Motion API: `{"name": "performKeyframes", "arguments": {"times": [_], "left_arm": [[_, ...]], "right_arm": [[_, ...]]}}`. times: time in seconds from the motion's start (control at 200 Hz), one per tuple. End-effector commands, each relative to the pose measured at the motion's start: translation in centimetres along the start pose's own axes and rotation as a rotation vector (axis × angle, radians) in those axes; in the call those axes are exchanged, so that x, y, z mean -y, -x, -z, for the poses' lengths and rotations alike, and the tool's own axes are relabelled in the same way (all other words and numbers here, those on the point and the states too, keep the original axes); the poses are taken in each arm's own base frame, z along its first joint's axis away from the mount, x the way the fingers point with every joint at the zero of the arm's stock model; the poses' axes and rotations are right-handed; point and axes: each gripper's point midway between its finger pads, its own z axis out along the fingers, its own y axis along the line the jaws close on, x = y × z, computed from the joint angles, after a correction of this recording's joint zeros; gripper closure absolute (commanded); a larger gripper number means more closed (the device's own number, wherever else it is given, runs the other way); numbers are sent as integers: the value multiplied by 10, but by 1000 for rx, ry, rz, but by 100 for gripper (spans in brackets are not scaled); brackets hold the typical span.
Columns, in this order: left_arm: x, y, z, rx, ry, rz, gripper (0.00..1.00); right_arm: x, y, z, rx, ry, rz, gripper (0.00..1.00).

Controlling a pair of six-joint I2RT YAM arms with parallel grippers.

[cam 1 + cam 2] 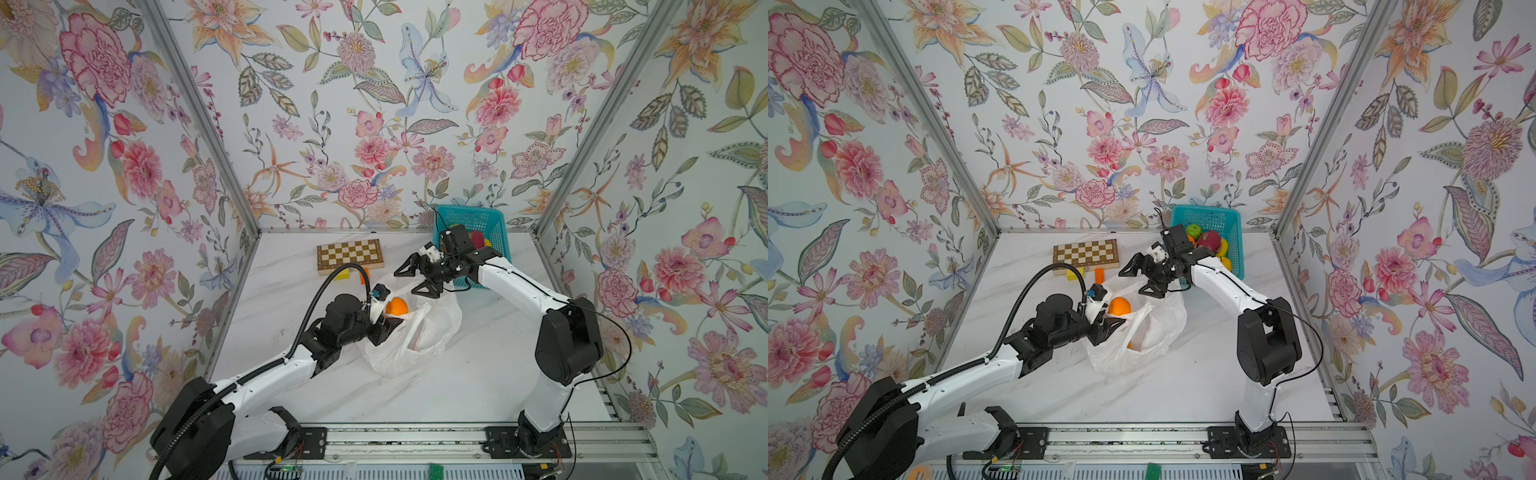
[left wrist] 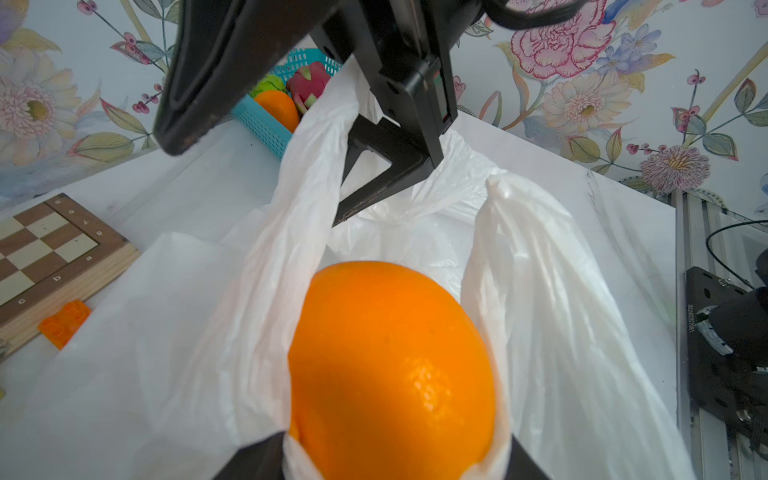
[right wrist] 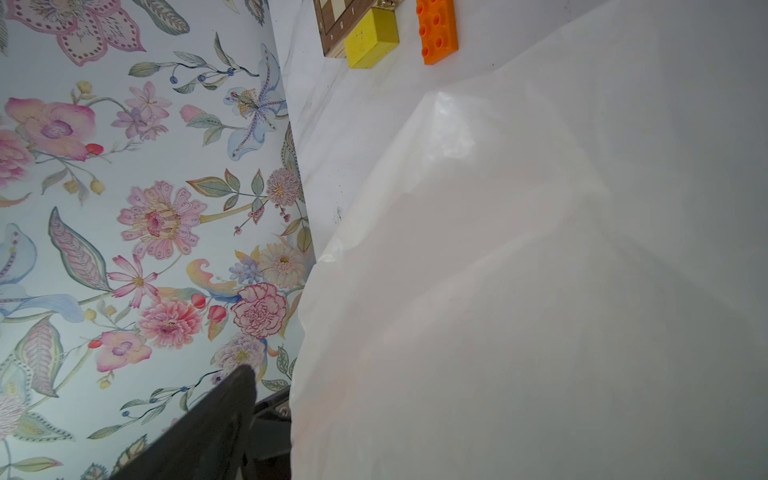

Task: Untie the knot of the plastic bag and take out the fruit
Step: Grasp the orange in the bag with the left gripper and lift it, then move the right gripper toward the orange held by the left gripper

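The plastic bag [image 1: 415,345] lies at the middle of the worktop [image 1: 478,374], mouth open. The left gripper [image 2: 395,440] clamps an orange [image 2: 392,353] at the bag mouth, with bag film against both fingers. The right gripper [image 1: 415,277] stands with fingers spread wide and nothing between them, one finger just beside the raised bag rim. More fruit [image 1: 1209,241] sits in the teal basket [image 1: 478,220] at the far right corner.

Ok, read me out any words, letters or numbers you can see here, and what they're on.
"a", "b", "c": chessboard border, left wrist view.
"6", "7": its adjoining border; neighbouring digits too blurred.
"g", "f": the same board's border, right wrist view.
Engraving on the black mounting plate: too blurred to read.
The plastic bag: no print visible.
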Motion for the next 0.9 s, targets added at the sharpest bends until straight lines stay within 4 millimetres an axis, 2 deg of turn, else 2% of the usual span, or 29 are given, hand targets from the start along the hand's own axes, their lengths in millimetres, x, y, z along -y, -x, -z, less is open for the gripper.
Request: {"name": "performKeyframes", "arguments": {"times": [0.0,0.175,0.38,0.56,0.711,0.796,0.896], "left_arm": [[-4,17,5,80,19,-69,59],[-3,21,2,98,4,-63,59],[0,24,-6,106,-33,-47,60],[0,33,-10,116,-42,-49,60],[-4,39,-13,113,-28,-45,60],[-6,40,-14,105,-22,-44,60],[-3,41,-14,104,-41,-48,60]], "right_arm": [[-31,-14,42,22,105,10,5],[-45,-23,67,45,199,14,5],[-48,-44,72,-3,253,75,7],[-40,-60,63,-49,208,115,2],[-36,-67,44,-53,161,130,1],[-37,-71,37,-57,153,144,4],[-38,-70,35,-45,138,154,14]]}}
